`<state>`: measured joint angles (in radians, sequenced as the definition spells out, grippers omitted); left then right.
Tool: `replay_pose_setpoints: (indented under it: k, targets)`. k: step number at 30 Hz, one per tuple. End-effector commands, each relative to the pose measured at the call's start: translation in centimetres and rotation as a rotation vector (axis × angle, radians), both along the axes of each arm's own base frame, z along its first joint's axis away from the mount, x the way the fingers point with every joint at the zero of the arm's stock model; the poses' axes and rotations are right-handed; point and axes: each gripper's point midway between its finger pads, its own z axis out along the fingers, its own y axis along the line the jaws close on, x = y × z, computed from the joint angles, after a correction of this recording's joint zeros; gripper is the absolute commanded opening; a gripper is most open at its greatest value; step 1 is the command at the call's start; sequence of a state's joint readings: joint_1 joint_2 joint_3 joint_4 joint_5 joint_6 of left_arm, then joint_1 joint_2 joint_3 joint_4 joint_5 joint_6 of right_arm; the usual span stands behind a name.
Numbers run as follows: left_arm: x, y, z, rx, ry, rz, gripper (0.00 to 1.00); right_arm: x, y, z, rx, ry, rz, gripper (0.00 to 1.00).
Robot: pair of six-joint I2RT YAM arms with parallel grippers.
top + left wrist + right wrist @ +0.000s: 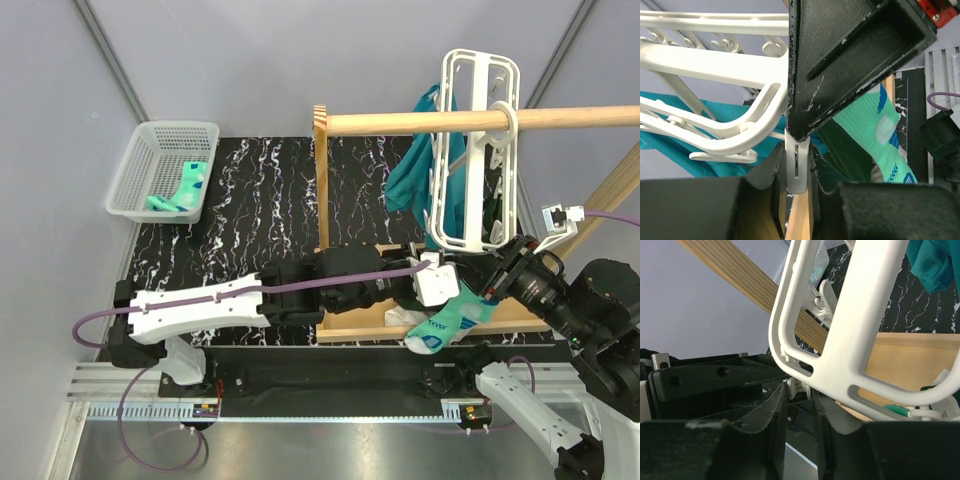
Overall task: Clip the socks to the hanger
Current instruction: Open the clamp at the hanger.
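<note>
Top view bright, even and sharp; soft shadows under basket (163, 165), dull sheen on near metal plate (330, 450). Both wrist views: hanger (705, 65) overexposed white with glare, closest dark parts blurry and underlit, backgrounds soft.

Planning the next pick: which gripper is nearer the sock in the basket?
Left. The left gripper is at the hanger's lower edge, far right of the sock in the basket; the right gripper lies farther right.
</note>
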<state>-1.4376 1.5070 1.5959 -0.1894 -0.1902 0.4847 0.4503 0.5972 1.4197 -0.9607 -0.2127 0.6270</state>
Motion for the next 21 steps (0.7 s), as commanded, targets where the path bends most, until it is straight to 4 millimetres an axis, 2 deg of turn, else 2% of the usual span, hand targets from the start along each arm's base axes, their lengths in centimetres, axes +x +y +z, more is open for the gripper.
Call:
replay_pose_setpoints:
  k: [1,4,21]
  targets:
    - [-0.6,-0.8,2.0,-0.052,0.046,0.032,0.0,0.5,0.5,2.1,0.031,-0.055,0.015,0.32]
    - [-0.8,-0.9,1.8,-0.035,0.049,0.047,0.0,0.7,0.7,2.0,0.012,-0.047,0.026,0.41]
    - [-0.5,-1.4,0.8,0.036,0.024,0.104,0.0,1.7,1.5,1.4,-0.012,0.017,0.044,0.48]
